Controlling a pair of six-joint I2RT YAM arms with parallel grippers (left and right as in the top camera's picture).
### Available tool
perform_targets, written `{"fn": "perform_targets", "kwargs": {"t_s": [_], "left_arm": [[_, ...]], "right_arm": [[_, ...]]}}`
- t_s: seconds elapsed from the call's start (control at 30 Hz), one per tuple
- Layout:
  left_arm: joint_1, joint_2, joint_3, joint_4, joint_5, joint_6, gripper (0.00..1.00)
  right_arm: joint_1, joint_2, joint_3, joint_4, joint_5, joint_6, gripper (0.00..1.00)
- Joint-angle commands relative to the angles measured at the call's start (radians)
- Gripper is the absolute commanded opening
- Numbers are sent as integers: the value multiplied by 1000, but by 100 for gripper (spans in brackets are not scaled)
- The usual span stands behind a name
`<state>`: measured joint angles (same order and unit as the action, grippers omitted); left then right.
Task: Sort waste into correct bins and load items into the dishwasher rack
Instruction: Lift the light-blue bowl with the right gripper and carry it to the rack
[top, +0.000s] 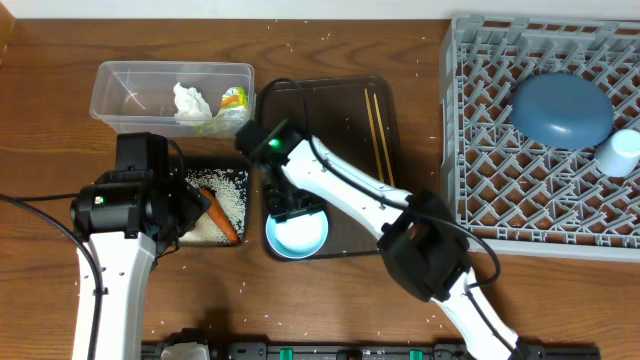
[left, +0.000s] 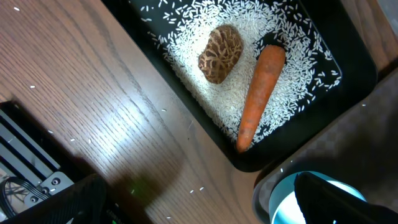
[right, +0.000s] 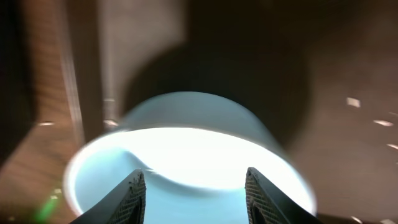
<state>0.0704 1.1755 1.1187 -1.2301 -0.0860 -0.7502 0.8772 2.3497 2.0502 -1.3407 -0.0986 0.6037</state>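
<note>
The pale blue-white bowl (top: 297, 237) sits at the front left of the brown serving tray (top: 345, 110). My right gripper (top: 288, 207) is open right over it, both fingers (right: 194, 186) above its inside, holding nothing. The chopsticks (top: 379, 135) lie on the serving tray. The black tray (top: 232, 180) holds white rice (left: 249, 37), the carrot (left: 258, 93) and the brown lump (left: 221, 53). My left gripper (top: 200, 212) hovers over the tray's front edge, open and empty (left: 205, 202). The clear tub (top: 130, 90) holds the tissue (top: 190, 102) and the wrapper (top: 233, 100).
The grey dishwasher rack (top: 480, 160) stands at the right with the dark blue plate (top: 560, 110) and a pale cup (top: 622, 152) in it. Loose rice grains dot the wooden table. A black rail (top: 300, 352) runs along the front edge.
</note>
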Motion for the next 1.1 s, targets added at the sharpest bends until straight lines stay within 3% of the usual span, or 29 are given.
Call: {"fn": "perform_targets", "kwargs": {"t_s": [0.0,0.53,0.63,0.77,0.87,0.97,1.07], "left_arm": [[3,2,0,-3,-20,17,98],[3,2,0,-3,-19,17,98],[3,2,0,-3,-20,17,98],[3,2,0,-3,-20,17,98],[3,2,0,-3,-20,17,98],[3,2,0,-3,-19,17,98],[3,2,0,-3,-20,17,98]], "right_arm": [[-60,3,-3,-16,72,10,46],[-214,-2,10,-92,224,-21,46],[-225,-24,14,-103,230,-21,39],[-201,-89,14,-83,209,-26,39],[-160,-134,14,-58,185,-70,48],[-117,-143,14,-46,159,-85,79],[-80,-131,6,-27,154,-85,87]]}}
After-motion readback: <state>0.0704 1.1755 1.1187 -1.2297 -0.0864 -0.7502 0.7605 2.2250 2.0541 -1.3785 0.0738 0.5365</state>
